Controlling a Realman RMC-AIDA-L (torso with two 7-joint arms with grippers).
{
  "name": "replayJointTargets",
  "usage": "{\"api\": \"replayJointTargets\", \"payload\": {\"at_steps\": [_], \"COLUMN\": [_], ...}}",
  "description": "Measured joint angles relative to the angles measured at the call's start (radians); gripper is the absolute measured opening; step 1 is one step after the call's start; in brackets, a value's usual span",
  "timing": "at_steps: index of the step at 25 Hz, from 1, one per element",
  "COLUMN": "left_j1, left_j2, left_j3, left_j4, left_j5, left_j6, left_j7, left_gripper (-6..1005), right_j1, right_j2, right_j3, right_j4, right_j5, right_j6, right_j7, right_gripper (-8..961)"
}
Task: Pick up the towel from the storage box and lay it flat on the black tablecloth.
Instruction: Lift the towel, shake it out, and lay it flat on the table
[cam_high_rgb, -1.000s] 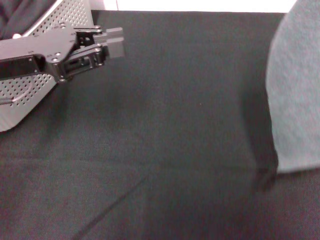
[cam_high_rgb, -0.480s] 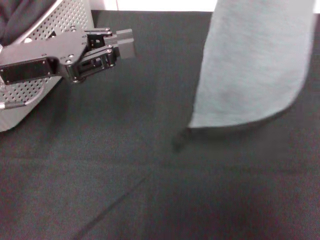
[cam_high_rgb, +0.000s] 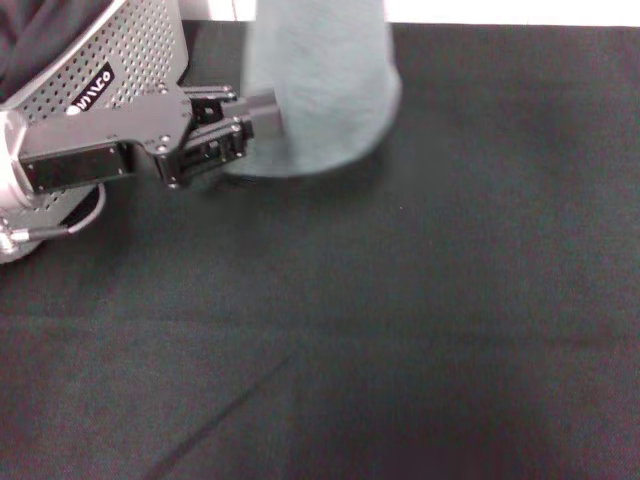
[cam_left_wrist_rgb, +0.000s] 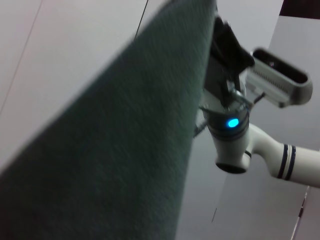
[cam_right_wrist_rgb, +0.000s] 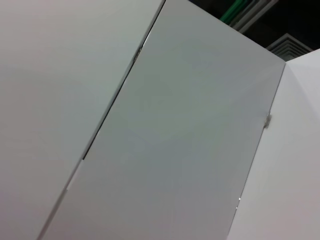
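One towel (cam_high_rgb: 320, 90) hangs in the air at the far side of the black tablecloth (cam_high_rgb: 400, 330), its long axis running up and down and its rounded lower edge close above the fabric, apparently just clear of it. It is out of the storage box (cam_high_rgb: 110, 60), which sits at the far left corner. In the left wrist view the right gripper (cam_left_wrist_rgb: 227, 47) shows beyond the cloth's top edge, seemingly pinching the towel there, though its fingers are hidden behind the cloth. The left gripper (cam_high_rgb: 262, 112) is the nearer one to the hanging lower part: it reaches in from the left, its tips at or behind the towel's left edge; whether they are spread or closed cannot be told. Judging by this, the towel lies straight ahead of the left gripper, to its right.
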Motion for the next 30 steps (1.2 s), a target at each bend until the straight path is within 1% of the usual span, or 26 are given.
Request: {"api": "replayJointTargets", "payload": {"at_steps": [5, 8, 12, 14, 16, 18, 19, 20, 22, 24, 26, 28, 30], "left_j1": [0.002, 0.003, -0.001, 0.001, 0.008, 0.012, 0.013, 0.014, 0.017, 0.021, 0.023, 0.022, 0.019], "left_j2": [-0.025, -0.029, -0.032, -0.034, -0.034, -0.034, -0.033, -0.031, -0.028, -0.025, -0.023, -0.023, -0.023], "left_j3": [0.000, 0.000, 0.000, 0.000, 0.000, -0.001, -0.003, -0.005, -0.007, -0.008, -0.008, -0.008, -0.008], "left_j4": [-0.010, -0.036, -0.063, -0.064, -0.063, -0.061, -0.060, -0.059, -0.058, -0.057, -0.056, -0.056, -0.056], "left_j5": [0.019, 0.023, 0.036, 0.037, 0.037, 0.037, 0.034, 0.032, 0.028, 0.026, 0.025, 0.025, 0.025], "left_j6": [-0.023, -0.031, -0.031, -0.030, -0.028, -0.026, -0.025, -0.025, -0.024, -0.023, -0.023, -0.023, -0.024], "left_j7": [0.010, 0.023, 0.038, 0.039, 0.040, 0.040, 0.040, 0.040, 0.040, 0.040, 0.040, 0.040, 0.040], "left_gripper": [238, 238, 238, 238, 238, 238, 238, 238, 238, 239, 239, 239, 239], "right_j1": [0.015, 0.015, 0.015, 0.004, -0.030, -0.090, -0.112, -0.144, -0.184, -0.197, -0.194, -0.176, -0.136], "right_j2": [0.002, 0.002, 0.002, 0.002, -0.004, -0.014, -0.018, -0.022, -0.024, -0.024, -0.030, -0.039, -0.048], "right_j3": [-0.030, -0.046, -0.063, -0.093, -0.162, -0.253, -0.280, -0.313, -0.333, -0.332, -0.328, -0.317, -0.292], "right_j4": [0.003, -0.001, -0.003, -0.013, -0.068, -0.168, -0.208, -0.272, -0.372, -0.436, -0.496, -0.538, -0.575], "right_j5": [0.102, 0.167, 0.196, 0.199, 0.172, 0.090, 0.055, -0.030, -0.227, -0.394, -0.561, -0.713, -0.875], "right_j6": [0.025, 0.027, 0.064, 0.135, 0.256, 0.406, 0.448, 0.503, 0.541, 0.526, 0.475, 0.398, 0.287], "right_j7": [-0.089, -0.132, -0.165, -0.151, -0.097, -0.006, 0.029, 0.106, 0.277, 0.438, 0.617, 0.775, 0.944], "right_gripper": [8, 8, 8, 8, 8, 8, 8, 8, 8, 8, 8, 7, 7]}}
